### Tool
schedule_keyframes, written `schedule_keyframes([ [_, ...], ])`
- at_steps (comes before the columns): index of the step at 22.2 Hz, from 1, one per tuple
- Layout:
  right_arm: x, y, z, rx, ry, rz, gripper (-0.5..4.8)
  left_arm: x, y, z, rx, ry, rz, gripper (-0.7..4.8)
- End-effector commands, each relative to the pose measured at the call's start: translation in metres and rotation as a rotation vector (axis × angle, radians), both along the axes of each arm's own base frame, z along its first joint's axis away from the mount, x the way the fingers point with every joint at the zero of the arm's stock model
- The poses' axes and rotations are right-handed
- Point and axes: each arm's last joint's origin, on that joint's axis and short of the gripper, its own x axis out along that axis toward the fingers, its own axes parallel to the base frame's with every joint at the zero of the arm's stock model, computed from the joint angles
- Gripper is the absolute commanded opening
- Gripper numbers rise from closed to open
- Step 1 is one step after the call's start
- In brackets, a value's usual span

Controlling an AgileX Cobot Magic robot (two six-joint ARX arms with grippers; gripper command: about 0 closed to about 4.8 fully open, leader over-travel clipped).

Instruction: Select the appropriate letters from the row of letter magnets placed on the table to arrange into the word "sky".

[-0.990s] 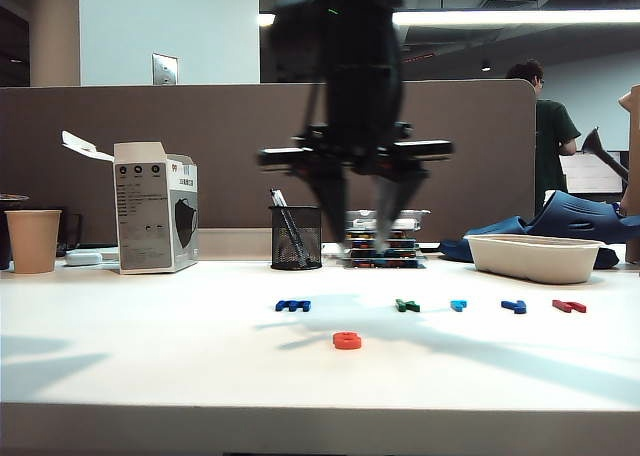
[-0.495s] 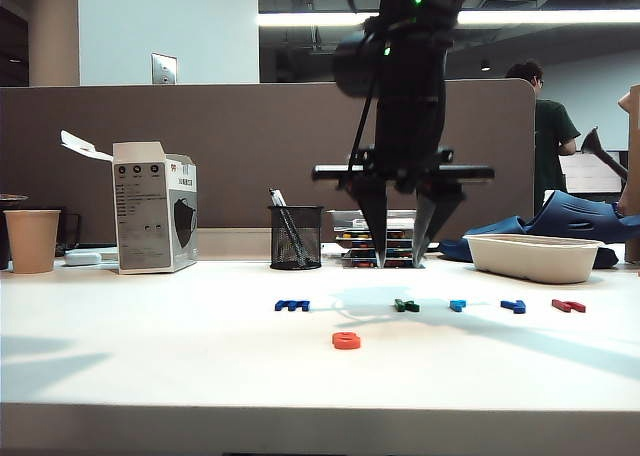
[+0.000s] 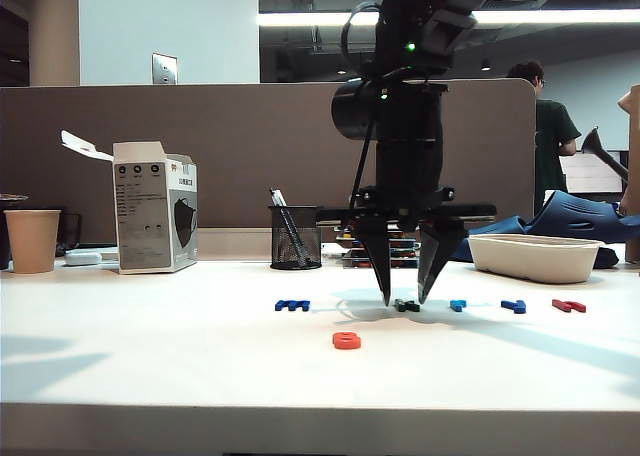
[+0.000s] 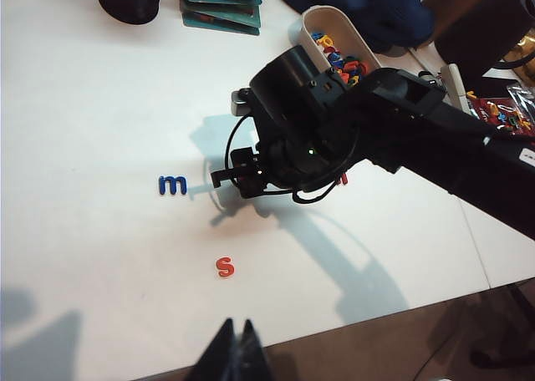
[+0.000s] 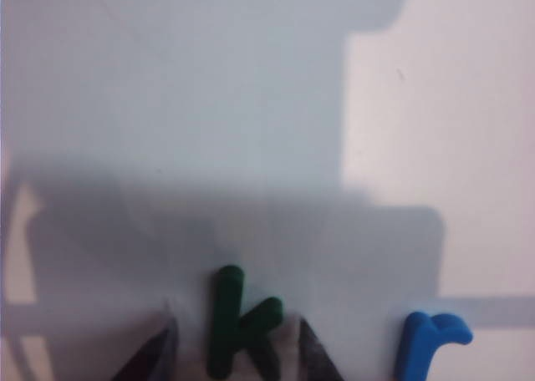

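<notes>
On the white table (image 3: 150, 356) the orange-red s (image 3: 346, 341) lies alone in front of the row of letter magnets. The row runs wide dark blue m (image 3: 292, 305), dark green k (image 3: 406, 305), light blue r (image 3: 458, 304), dark blue y (image 3: 514, 306), dark red letter (image 3: 568, 306). My right gripper (image 3: 404, 298) points down, open, with one fingertip on each side of the k (image 5: 238, 322); the r (image 5: 426, 343) lies beside it. My left gripper (image 4: 236, 327) is shut and empty near the table's front edge, looking over the s (image 4: 225, 266) and the m (image 4: 172, 185).
A paper cup (image 3: 32, 240) and an open white carton (image 3: 155, 221) stand at the back left. A black mesh pen holder (image 3: 296, 236) is at back centre. A white tray (image 3: 535, 257) holding spare letters sits at the back right.
My right gripper has swung to the right and come down from a little way above the table to the green k, jaws still open. The letters have not moved.
</notes>
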Motion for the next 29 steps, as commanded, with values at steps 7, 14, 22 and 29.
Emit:
schedule_keyframes([
  [7,0.0052,-0.0024,-0.0072,0.024,0.015,-0.012,1.80,0.0000,0.0005,0.0015,-0.006,-0.012,0.002,-0.05],
  [14,0.0012,-0.0045,-0.0086,0.000,0.056,-0.040,1.68,0.0000,0.0005,0.0014,-0.006,-0.011,0.002,-0.05],
  [22,0.0014,-0.0043,-0.0087,-0.002,0.053,-0.042,1.03,0.0000,0.0005,0.0014,-0.006,-0.011,0.002,-0.05],
  [29,0.0025,-0.0038,-0.0084,0.002,0.040,-0.042,0.50,0.0000,0.0005,0.0014,-0.006,-0.012,0.002,-0.05],
])
